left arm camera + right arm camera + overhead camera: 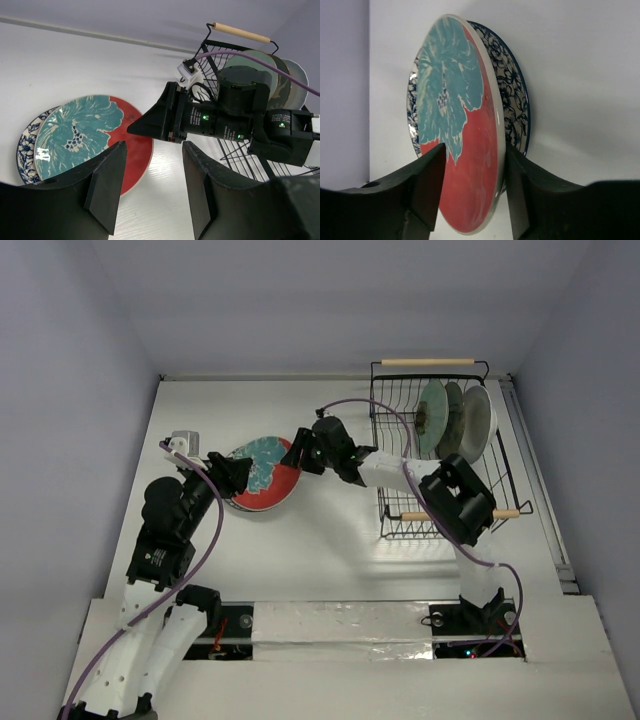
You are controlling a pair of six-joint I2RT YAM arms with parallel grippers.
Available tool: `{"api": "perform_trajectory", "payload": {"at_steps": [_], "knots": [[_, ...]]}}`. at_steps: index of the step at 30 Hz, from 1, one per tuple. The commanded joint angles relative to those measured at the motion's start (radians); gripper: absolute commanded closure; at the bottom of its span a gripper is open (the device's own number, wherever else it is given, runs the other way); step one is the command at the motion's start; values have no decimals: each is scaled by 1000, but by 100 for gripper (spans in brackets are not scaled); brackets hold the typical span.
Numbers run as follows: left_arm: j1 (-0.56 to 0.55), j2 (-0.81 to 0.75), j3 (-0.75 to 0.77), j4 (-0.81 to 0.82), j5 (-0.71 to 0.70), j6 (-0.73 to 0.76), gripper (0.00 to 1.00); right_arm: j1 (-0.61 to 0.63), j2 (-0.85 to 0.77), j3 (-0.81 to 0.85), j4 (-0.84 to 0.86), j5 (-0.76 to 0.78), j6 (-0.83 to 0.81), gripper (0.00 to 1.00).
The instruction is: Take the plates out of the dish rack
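Right gripper (474, 150): jaws apart, straddling the near rim of the red-and-teal plate (465, 175), not clamping it. That plate lies on the blue-white plate (512, 100), just ahead of the fingers. Left gripper (153, 150): open, empty, at the stack's far edge. Three plates (455, 420) stand in the dish rack (400, 525), behind the right wrist.

Risk: one finger looks close to the rim. A skewed retreat could catch it and slide the top plate off the stack.

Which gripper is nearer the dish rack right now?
Right. The right gripper is at the red plate's rack-side edge, a short gap left of the dish rack. The left gripper is at the plate's opposite edge, farther left.
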Motion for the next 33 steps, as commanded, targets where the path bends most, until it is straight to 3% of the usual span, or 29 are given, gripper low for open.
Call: {"api": "perform_trajectory", "payload": {"at_steps": [1, 9, 14, 19, 20, 22, 23, 24, 26, 27, 31, 33], "knots": [[4, -7, 23, 40, 13, 7, 55, 22, -20, 51, 5, -20, -34, 42], [4, -7, 23, 44, 15, 6, 55, 22, -27, 97, -171, 47, -161, 9], [4, -6, 21, 44, 16, 4, 55, 22, -16, 168, -259, 79, -223, 1], [4, -9, 23, 44, 16, 6, 55, 22, -101, 174, -305, 184, -287, 0], [4, -7, 23, 42, 16, 6, 55, 22, -159, 163, -299, 188, -299, 2], [4, -9, 23, 42, 16, 7, 55, 22, -226, 133, -287, 214, -338, 17], [4, -10, 23, 40, 15, 7, 55, 22, -297, 122, -285, 236, -353, 30], [4, -10, 23, 40, 15, 7, 55, 22, -334, 113, -285, 257, -376, 73], [4, -12, 23, 40, 15, 6, 54, 22, -404, 88, -304, 374, -407, 95], [4, -12, 24, 40, 13, 6, 55, 22, -471, 79, -307, 410, -448, 100], [4, -10, 23, 40, 13, 6, 55, -15, -590, 73, -447, 701, -549, 100], [4, -13, 21, 42, 16, 4, 55, -108, -624, 62, -500, 750, -569, 100]]}}
